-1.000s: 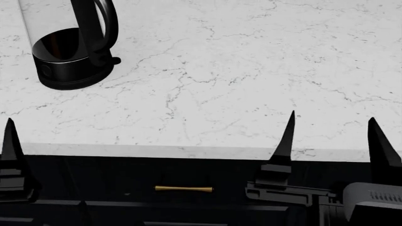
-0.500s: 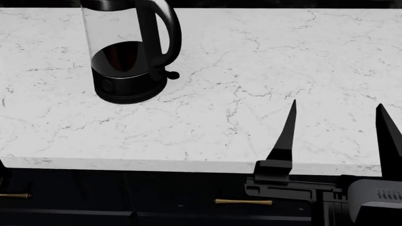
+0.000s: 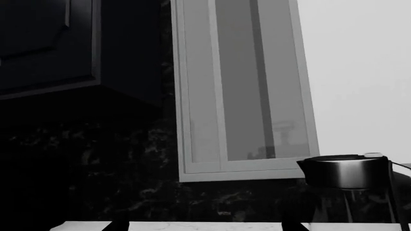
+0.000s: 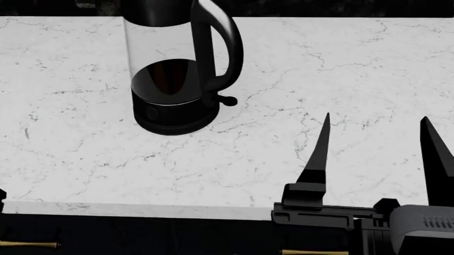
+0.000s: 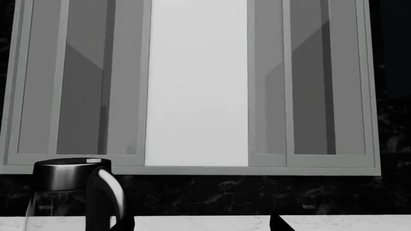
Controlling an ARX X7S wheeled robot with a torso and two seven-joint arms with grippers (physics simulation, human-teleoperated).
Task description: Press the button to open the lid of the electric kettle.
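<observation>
The electric kettle (image 4: 174, 74) stands on the white marble counter (image 4: 341, 69), left of centre, with a clear glass body, a black base and a loop handle (image 4: 221, 48) facing right. Its top is cut off by the head view's edge. The black lid (image 3: 343, 166) shows side-on in the left wrist view and in the right wrist view (image 5: 69, 172), and it is closed. The button is not clearly visible. My right gripper (image 4: 376, 154) is open and empty near the counter's front edge, right of the kettle. My left gripper (image 3: 204, 227) is open and empty, with only its fingertips showing.
Behind the counter is a dark backsplash with a grey-framed window (image 5: 196, 86) and a dark wall cabinet (image 3: 51, 43). Dark drawers with brass handles (image 4: 28, 244) sit below the counter's front edge (image 4: 142, 210).
The head view has shifted, so the kettle now sits further right and lower in the frame. The left fingertip has dropped out at the left edge. The right gripper stays open.
</observation>
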